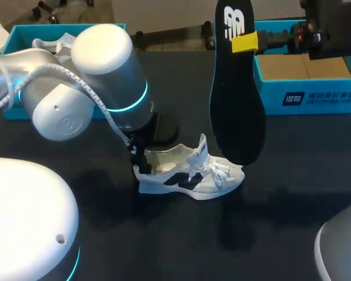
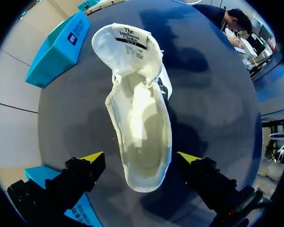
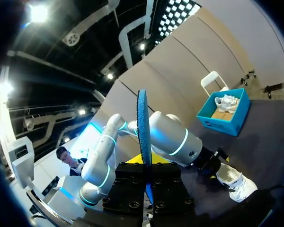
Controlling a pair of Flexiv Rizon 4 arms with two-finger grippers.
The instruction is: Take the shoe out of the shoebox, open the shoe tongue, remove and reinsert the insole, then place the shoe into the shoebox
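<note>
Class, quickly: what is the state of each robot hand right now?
Left hand: open, with the shoe heel between its fingers, not gripped.
Right hand: closed on the insole, holding it upright.

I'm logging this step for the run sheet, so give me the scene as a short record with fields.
shoe: white, on the table, tongue up, insole out
insole: black, held upright in the air
left end effector: open, straddling the heel
right end effector: shut on insole
shoebox: teal, open, far right
</note>
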